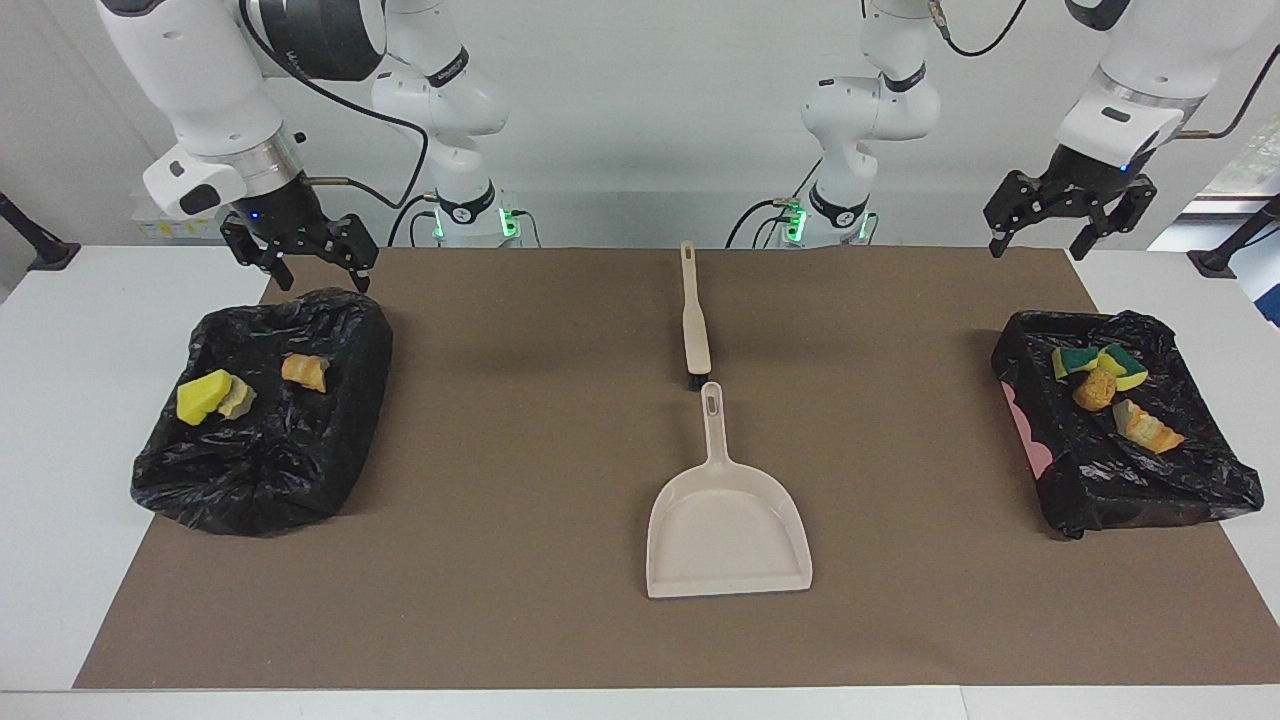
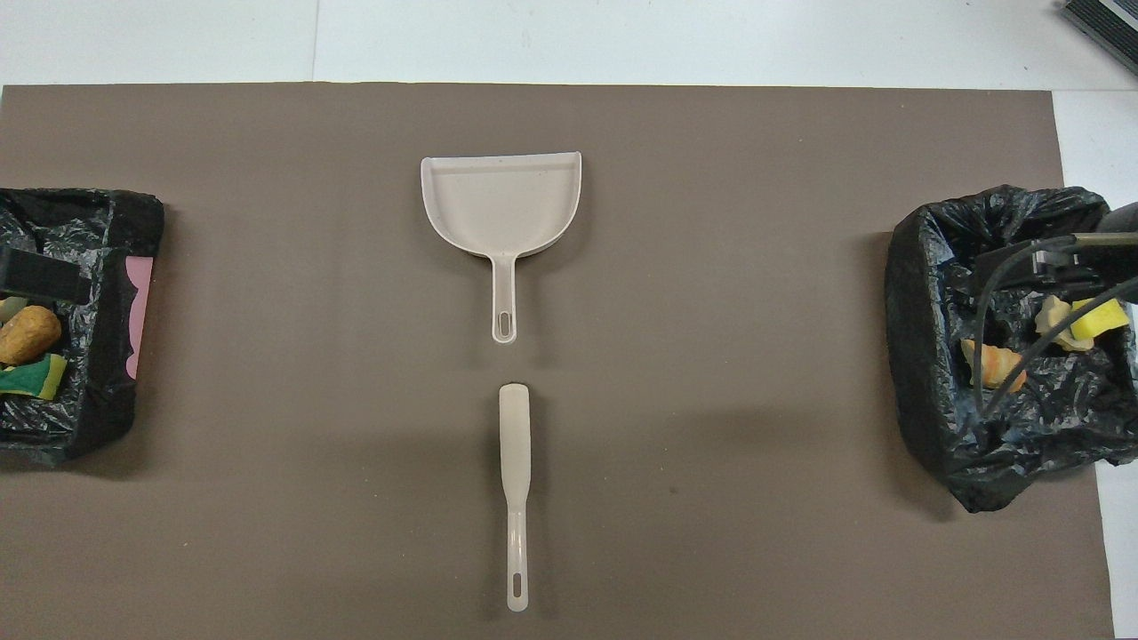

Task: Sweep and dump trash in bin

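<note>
Hovering with jaws apart, the left pincer [image 1: 1068, 212] at upper right and right pincer [image 1: 300, 248] at upper left hang above bag-lined bins [image 1: 262, 410] holding the trash [image 1: 205, 396]. Brush [image 1: 694, 318] and dustpan [image 1: 728, 520] lie end to end at frame centre, about equally distant from both.

Both arms raised, pincers open and holding nothing

The right pincer [image 1: 300, 262] hangs low at its own end of the surface, fingers spread and pointing down, wrist straight. The left pincer [image 1: 1068, 222] hangs higher at the opposite end, fingers likewise apart and pointing down, its forearm slanting up out of the facing view.
</note>
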### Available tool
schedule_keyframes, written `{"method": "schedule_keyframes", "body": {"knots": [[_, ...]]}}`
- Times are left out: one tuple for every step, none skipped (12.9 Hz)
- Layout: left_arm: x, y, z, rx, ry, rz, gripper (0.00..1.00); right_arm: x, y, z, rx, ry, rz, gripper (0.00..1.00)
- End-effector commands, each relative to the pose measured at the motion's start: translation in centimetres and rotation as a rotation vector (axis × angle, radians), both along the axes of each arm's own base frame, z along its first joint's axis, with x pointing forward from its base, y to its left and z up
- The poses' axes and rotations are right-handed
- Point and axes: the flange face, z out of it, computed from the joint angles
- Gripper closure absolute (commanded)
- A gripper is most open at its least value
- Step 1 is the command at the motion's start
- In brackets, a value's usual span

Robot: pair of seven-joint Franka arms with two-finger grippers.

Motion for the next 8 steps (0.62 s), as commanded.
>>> {"method": "schedule_keyframes", "body": {"knots": [[0.42,-0.24,1.01,0.001,0.017,-0.011,0.00,-0.55,0.16,0.08,0.016,0.005,-0.007,0.00],[0.21,-0.46,1.41,0.000,0.005,-0.015,0.00,-0.55,0.16,0.08,0.016,0.005,-0.005,0.00],[0.25,-0.40,1.51,-0.002,-0.004,-0.011,0.00,-0.55,0.16,0.08,0.016,0.005,-0.005,0.00],[0.19,-0.55,1.59,-0.002,-0.006,-0.010,0.00,-0.55,0.16,0.08,0.016,0.005,-0.005,0.00],[0.16,-0.37,1.54,-0.001,-0.004,-0.007,0.00,-0.55,0.16,0.08,0.016,0.005,-0.005,0.00],[0.10,-0.36,1.62,-0.001,-0.006,-0.007,0.00,-0.55,0.16,0.08,0.016,0.005,-0.005,0.00],[0.09,-0.34,1.60,0.001,-0.004,-0.007,0.00,-0.55,0.16,0.08,0.016,0.005,-0.005,0.00],[0.01,-0.33,1.59,0.001,-0.001,-0.007,0.00,-0.55,0.16,0.08,0.016,0.005,-0.005,0.00]]}}
